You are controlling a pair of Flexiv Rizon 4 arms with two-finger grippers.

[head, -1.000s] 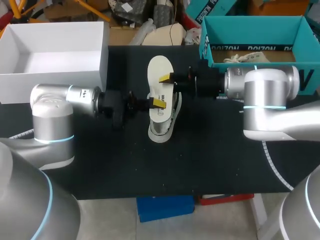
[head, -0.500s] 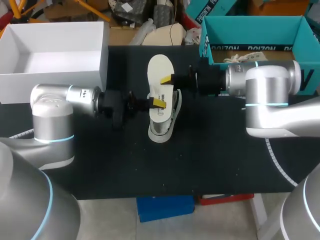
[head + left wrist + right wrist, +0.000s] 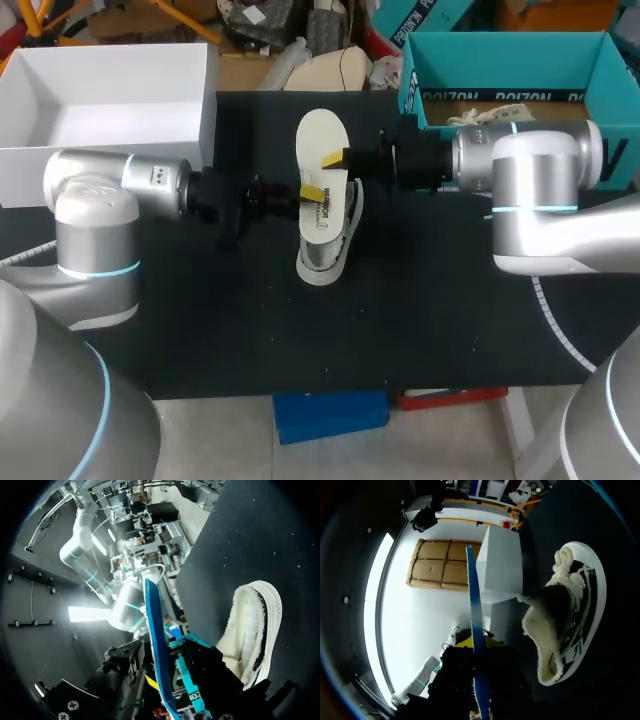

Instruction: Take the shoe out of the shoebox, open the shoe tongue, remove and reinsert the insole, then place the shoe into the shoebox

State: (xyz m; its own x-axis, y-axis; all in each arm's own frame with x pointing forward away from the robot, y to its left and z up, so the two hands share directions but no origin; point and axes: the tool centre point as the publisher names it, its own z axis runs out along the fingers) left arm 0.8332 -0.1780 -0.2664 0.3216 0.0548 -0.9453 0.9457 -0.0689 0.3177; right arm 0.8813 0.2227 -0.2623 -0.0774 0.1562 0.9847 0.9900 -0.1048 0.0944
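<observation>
A cream insole (image 3: 320,150) with a blue underside is held flat above the white fleecy shoe (image 3: 326,255), which stands on the black table. My right gripper (image 3: 332,158) comes in from the right and is shut on the insole's far half. My left gripper (image 3: 312,192) reaches in from the left at the insole's near half, with its fingers open around it. Each wrist view shows the insole edge-on (image 3: 156,645) (image 3: 476,645) between that gripper's fingers, and the shoe (image 3: 255,630) (image 3: 567,625) on the table beyond. The teal shoebox (image 3: 590,75) stands at the back right.
A white open box (image 3: 205,110) stands at the back left of the table (image 3: 300,340). The teal shoebox holds some pale cord or paper (image 3: 480,115). The front half of the black table is bare.
My right gripper closed on the insole. My left gripper then opened off the insole, and the left arm's elbow shifted up and to the left. The insole and shoe stay in place.
</observation>
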